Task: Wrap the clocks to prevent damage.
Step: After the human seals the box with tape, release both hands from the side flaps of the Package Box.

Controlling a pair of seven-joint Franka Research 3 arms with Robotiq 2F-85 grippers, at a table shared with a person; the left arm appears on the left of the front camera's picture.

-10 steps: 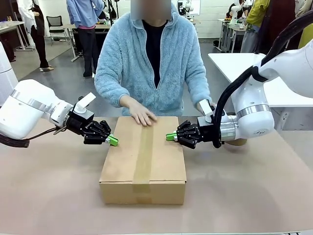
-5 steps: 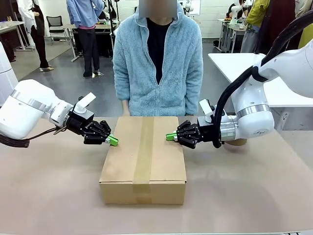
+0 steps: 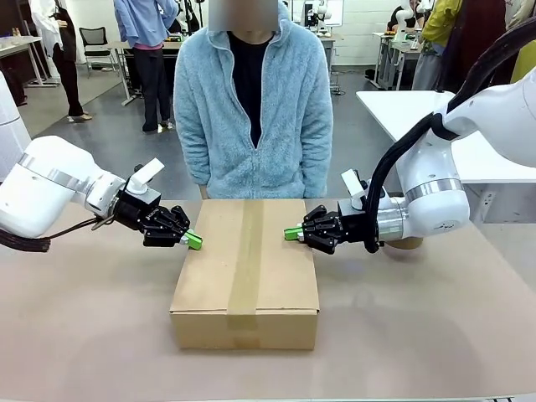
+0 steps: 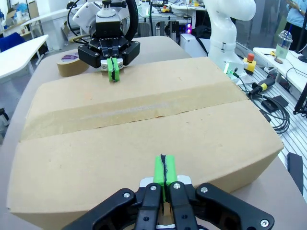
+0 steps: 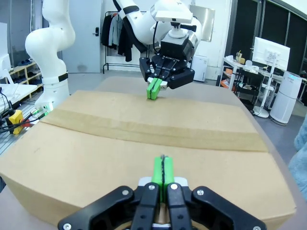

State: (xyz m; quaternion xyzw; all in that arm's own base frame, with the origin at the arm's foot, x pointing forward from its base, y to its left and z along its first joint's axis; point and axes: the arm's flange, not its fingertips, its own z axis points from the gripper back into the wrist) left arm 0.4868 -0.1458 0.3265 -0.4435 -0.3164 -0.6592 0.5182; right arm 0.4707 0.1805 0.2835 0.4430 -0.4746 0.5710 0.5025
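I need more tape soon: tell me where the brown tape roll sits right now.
In the left wrist view, the brown tape roll lies flat on the table past the taped cardboard box's far edge, just beside the right arm's tool.

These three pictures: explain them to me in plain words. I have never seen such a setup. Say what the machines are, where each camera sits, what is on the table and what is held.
Two white robot arms work at a brown table, with a person in a light blue fleece standing at its far side. The wide picture comes from a fixed camera between the arms. The other two come from cameras on each arm's wrist, looking along its own green-padded fingers.

On the table lies a closed cardboard box, sealed down the middle with a strip of brown tape. A tape roll lies beside the far arm's gripper in the left wrist picture.

The left gripper and right gripper are both shut and hold nothing; their tips sit at opposite side edges of the box top.
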